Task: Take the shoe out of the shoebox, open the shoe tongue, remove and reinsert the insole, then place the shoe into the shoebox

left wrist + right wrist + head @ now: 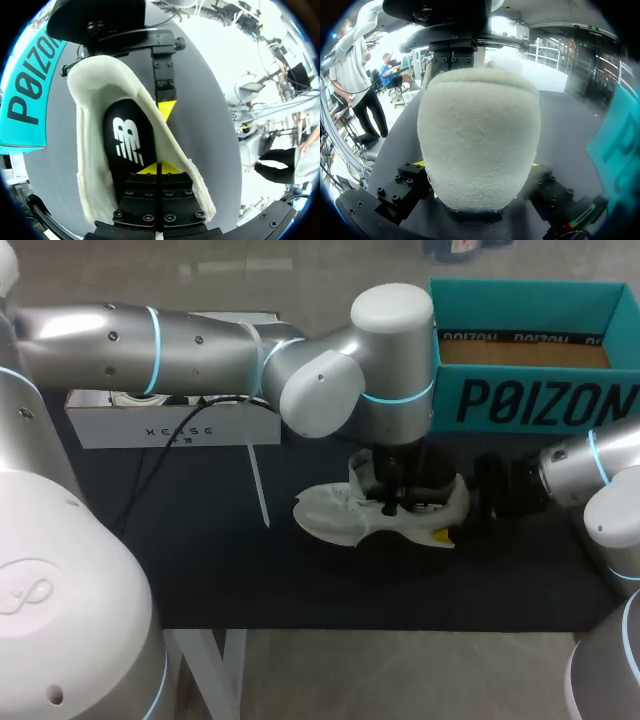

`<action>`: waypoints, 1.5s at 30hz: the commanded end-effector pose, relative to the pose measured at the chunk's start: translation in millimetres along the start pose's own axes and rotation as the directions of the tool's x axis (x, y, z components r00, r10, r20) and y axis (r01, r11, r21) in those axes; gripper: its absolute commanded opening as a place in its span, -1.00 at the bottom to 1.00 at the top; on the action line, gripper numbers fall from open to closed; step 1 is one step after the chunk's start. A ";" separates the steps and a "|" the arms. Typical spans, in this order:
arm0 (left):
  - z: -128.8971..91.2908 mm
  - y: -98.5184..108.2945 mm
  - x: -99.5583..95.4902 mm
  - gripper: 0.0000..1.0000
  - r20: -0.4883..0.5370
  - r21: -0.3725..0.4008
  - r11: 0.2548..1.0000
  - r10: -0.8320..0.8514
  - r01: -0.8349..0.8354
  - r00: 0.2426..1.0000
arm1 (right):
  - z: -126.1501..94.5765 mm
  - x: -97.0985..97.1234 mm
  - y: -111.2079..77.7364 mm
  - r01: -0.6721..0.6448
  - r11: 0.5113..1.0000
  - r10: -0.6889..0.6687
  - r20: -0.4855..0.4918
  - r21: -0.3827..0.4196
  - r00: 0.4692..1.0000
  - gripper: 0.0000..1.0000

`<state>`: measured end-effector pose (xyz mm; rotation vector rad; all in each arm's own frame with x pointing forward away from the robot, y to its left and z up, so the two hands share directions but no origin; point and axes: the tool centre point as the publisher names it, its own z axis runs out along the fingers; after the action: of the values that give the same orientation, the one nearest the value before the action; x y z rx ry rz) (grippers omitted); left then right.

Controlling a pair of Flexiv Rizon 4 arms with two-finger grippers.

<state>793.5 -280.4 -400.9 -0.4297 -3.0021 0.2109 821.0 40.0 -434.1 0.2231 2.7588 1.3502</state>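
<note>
A white shoe (335, 520) lies on the black table mat, toe to the left. My left gripper (390, 504) points straight down into its opening. In the left wrist view the left gripper (156, 169) is shut, its yellow tips together just over the black insole (125, 145) with a white logo inside the shoe (100, 80). My right gripper (450, 530) comes in from the right at the heel. In the right wrist view the fuzzy white heel (480, 130) fills the right gripper (477, 164), with a finger pressed on each side. The teal shoebox (520, 400) stands open behind.
A white open box (170, 425) sits at the back left under my left arm. A cable (150, 470) hangs from that arm across the mat. The teal shoebox (25, 100) stands close beside the shoe. The mat's front edge (380, 625) runs below the shoe.
</note>
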 end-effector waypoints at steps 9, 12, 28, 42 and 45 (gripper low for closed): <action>21.8 8.3 5.1 -1.00 -0.006 -0.011 1.000 -0.025 0.025 1.000 | 0.3 0.8 -3.4 -0.001 1.000 0.001 0.002 0.004 1.000 -1.00; 23.6 9.6 4.0 -0.51 0.038 -0.011 0.999 -0.029 0.030 0.999 | 0.3 0.8 -3.4 -0.001 1.000 0.001 0.002 0.004 1.000 -1.00; 24.5 13.2 -0.9 0.47 0.152 -0.016 0.998 -0.052 0.055 0.987 | 0.3 0.8 -3.4 -0.001 1.000 0.001 0.002 0.004 1.000 -1.00; 49.6 22.0 -20.1 0.65 0.220 -0.046 0.997 -0.047 0.058 0.974 | 0.3 0.8 -3.4 -0.001 1.000 0.001 0.002 0.004 1.000 -1.00; 51.9 20.9 -20.8 0.13 0.227 -0.045 0.997 -0.043 0.055 0.973 | 0.3 0.8 -3.4 -0.001 1.000 0.001 0.002 0.004 1.000 -1.00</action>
<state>816.6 -269.9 -421.2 -0.3557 -3.2364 0.1934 819.7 39.7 -434.3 0.2222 2.7585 1.3493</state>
